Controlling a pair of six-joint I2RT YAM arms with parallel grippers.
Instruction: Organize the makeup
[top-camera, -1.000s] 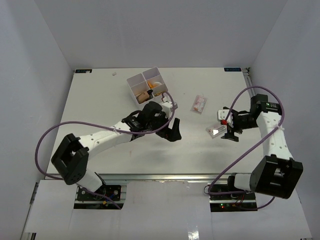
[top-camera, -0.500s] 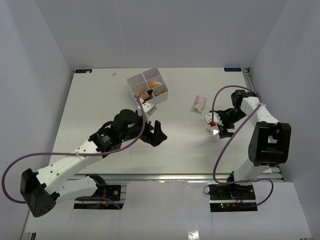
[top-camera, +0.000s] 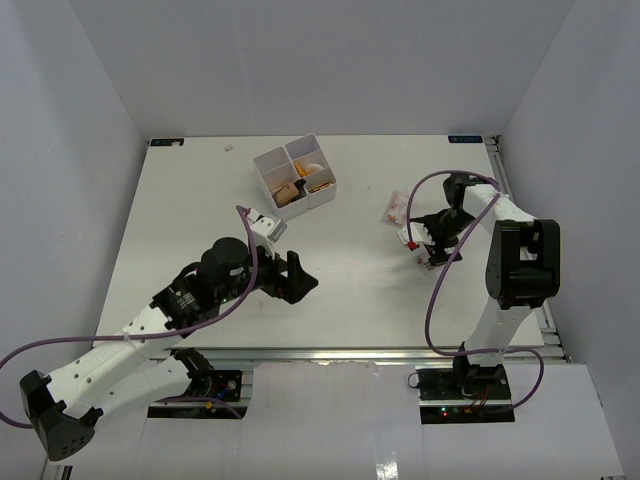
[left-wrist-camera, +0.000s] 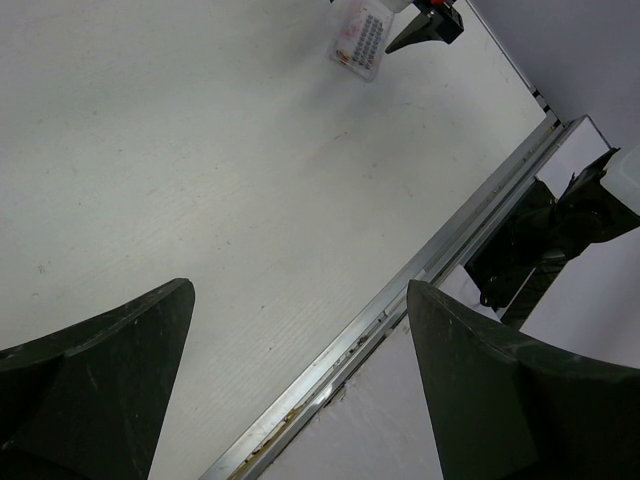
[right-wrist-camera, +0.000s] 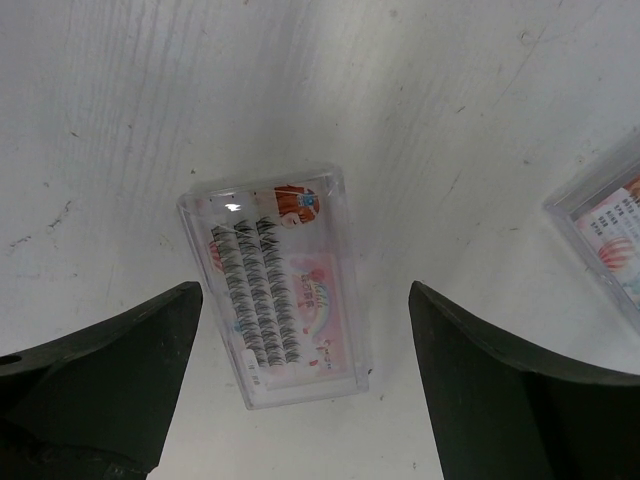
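A clear pinkish packet of lashes (right-wrist-camera: 283, 300) lies flat on the table. My right gripper (right-wrist-camera: 303, 290) is open just above it, one finger on each side, not touching it. A second clear packet (right-wrist-camera: 608, 228) lies beside it and also shows in the top view (top-camera: 397, 207). My right gripper (top-camera: 420, 242) is at the table's right middle. My left gripper (top-camera: 295, 278) is open and empty over bare table near the front; in its own view (left-wrist-camera: 300, 288) nothing is between the fingers. Beige and orange makeup pieces (top-camera: 300, 182) sit in the white box.
The white four-compartment box (top-camera: 270, 161) stands at the back middle. The table's metal front edge (left-wrist-camera: 420, 270) runs close under my left gripper. A clear packet (left-wrist-camera: 362, 38) and my right gripper's black fingertip (left-wrist-camera: 415, 38) show far off in the left wrist view.
My left arm has drawn back from the box toward the near left, gripper still open. My right gripper has moved left and farther back, over the lash packet.
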